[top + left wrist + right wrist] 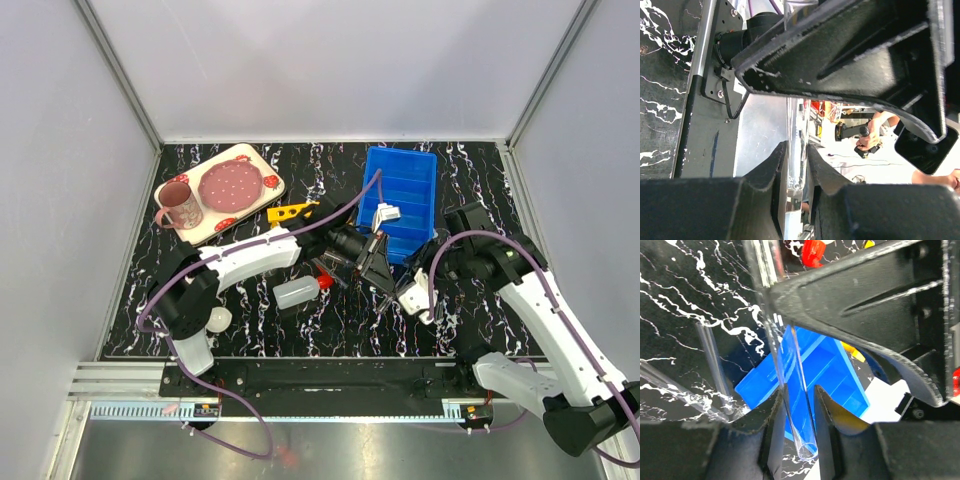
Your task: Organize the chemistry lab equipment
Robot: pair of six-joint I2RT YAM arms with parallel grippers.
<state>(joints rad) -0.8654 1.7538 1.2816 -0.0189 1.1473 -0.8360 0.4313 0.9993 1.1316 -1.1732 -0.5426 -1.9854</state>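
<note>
- Step in hand, as we judge it: taking one thin test tube into the right fingers (767, 422), probably bound for the yellow rack (292, 212).
- Method advised: we close softly and squarely on the glass, seating it well in from the tips, since thin round glass slips and cracks. We then lift straight, away from the loose tubes (710, 357) lying on the desk (335, 330) well below.
- Position of the right-hand tube (801, 415): it is clear and steeply tilted, with its open mouth toward the wrist camera. It sits in the narrow gap with one finger on each side and the blue bin (830, 360) behind it.
- State of the right fingers: they stand narrow about that tube, but we cannot tell whether they truly pinch it.
- Crossing item: we note a second clear line (765, 300) running down to the same gap, touching or just beside the first. We cannot tell whether it is a separate tube.
- State of the left fingers (772, 172): they are closed on the thin left-hand tube (796, 145), which stands between them.
- One tube or two between the arms: we cannot tell.
- The squeeze bottle (297, 292) lies on the desk, apart from both sets of fingers.
</note>
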